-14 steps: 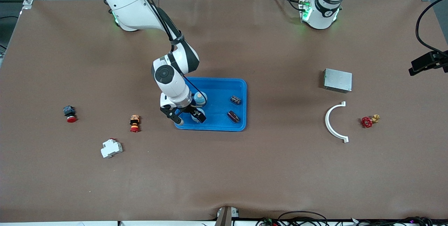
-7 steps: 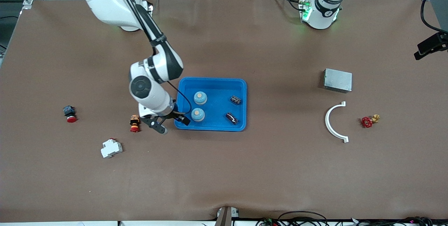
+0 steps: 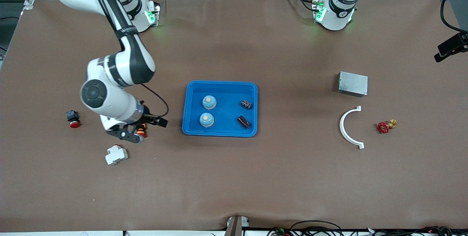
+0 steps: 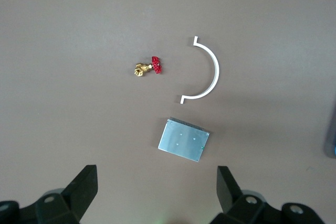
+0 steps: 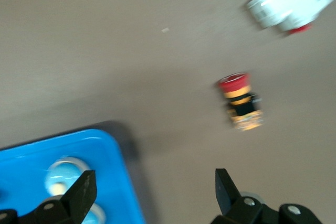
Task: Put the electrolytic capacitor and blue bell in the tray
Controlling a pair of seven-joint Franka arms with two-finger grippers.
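Tray (image 3: 252, 110) mid-table, right gripper (image 3: 140, 130) seemingly spread over orange button (image 5: 240, 101)

On the brown desk (image 3: 234, 177), toward the left arm's end: grey metal box (image 3: 353, 83), white curved plastic bracket (image 3: 347, 128), red-handled brass valve (image 3: 385, 126). Toward the right arm's end: white breaker block (image 3: 116, 155), two red-capped push buttons (image 3: 72, 118)
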